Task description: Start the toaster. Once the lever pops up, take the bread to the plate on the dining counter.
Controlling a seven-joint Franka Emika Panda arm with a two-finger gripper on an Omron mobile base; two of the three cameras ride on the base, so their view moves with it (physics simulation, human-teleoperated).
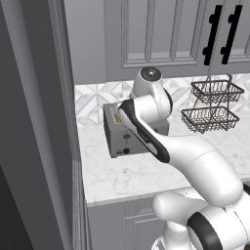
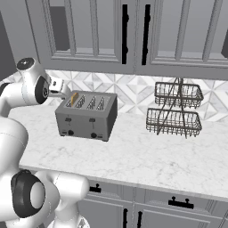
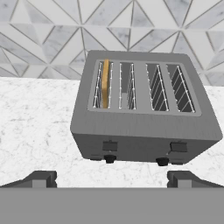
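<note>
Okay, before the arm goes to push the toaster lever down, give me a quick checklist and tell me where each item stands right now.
1. Bread sits in the leftmost slot of the toaster: ok.
2. Gripper open, holding nothing: ok.
3. Left lever faces the hand: ok.
4. Lever already pressed down: not yet.
5. Wire basket rack stands apart from the toaster, to its right: ok.
6. Toaster upright on the counter: ok.
</note>
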